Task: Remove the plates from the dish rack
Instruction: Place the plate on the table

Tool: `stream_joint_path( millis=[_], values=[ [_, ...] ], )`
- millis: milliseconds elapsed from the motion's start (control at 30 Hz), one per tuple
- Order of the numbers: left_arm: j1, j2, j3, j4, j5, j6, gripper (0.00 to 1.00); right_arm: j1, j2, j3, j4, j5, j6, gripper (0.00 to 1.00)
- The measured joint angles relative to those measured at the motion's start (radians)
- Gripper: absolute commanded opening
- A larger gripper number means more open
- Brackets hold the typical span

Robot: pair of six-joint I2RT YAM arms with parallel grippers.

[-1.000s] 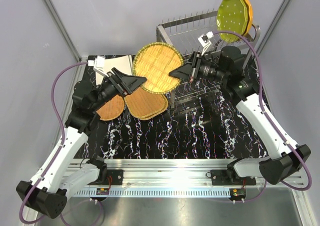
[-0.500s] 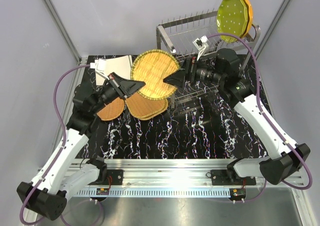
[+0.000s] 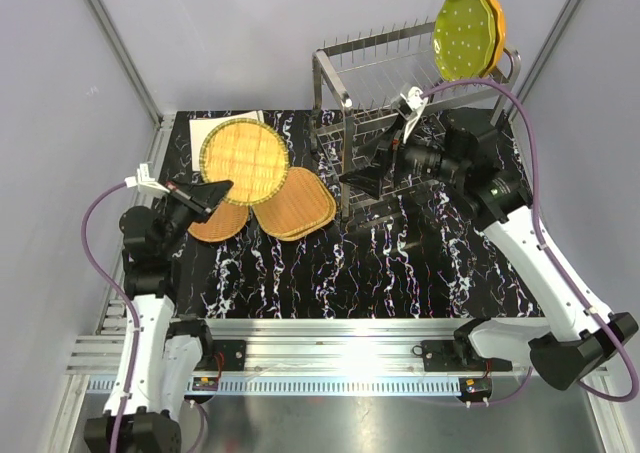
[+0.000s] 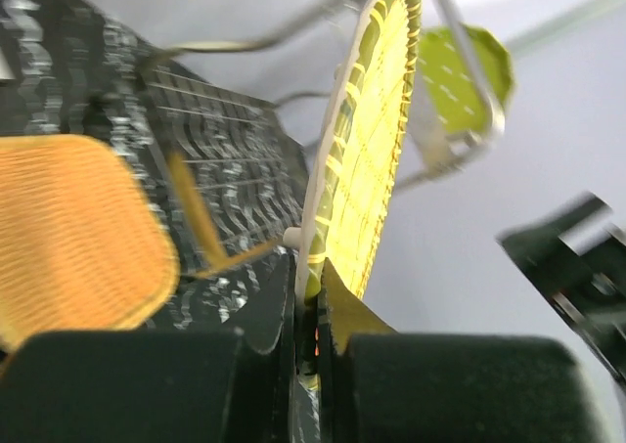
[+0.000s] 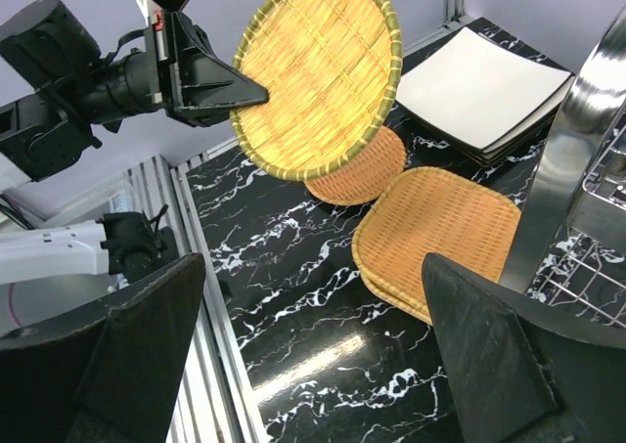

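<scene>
The left gripper [image 3: 226, 185] is pinching the near rim of a round woven plate [image 3: 243, 160], holding it tilted in the air over the left of the worktop [image 3: 400, 263]. Below it, cream plates [image 3: 205, 130], a small orange plate [image 3: 215, 223] and square woven plates [image 3: 295, 205] are lying on the worktop. The right gripper [image 5: 313, 355] is hanging spread wide and empty beside the rack [image 3: 346, 163]. A green plate [image 3: 463, 35] and an orange plate [image 3: 496, 21] are standing upright on the rack's top tier.
</scene>
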Motion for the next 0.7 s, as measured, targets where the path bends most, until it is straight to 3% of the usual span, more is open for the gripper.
stream_joint_path(
  millis=[233, 433, 700],
  values=[
    [0.198, 0.011, -0.156, 0.016, 0.050, -0.026, 0.00, 0.000, -0.034, -0.020, -0.036, 0.002, -0.071, 1.00],
    [0.350, 0.114, -0.246, 0.077, 0.094, -0.010, 0.00, 0.000, -0.056, -0.030, -0.051, 0.002, -0.116, 1.00],
    [0.453, 0.285, -0.290, 0.133, 0.120, 0.048, 0.00, -0.018, -0.070, -0.041, -0.069, 0.004, -0.141, 1.00]
  ],
)
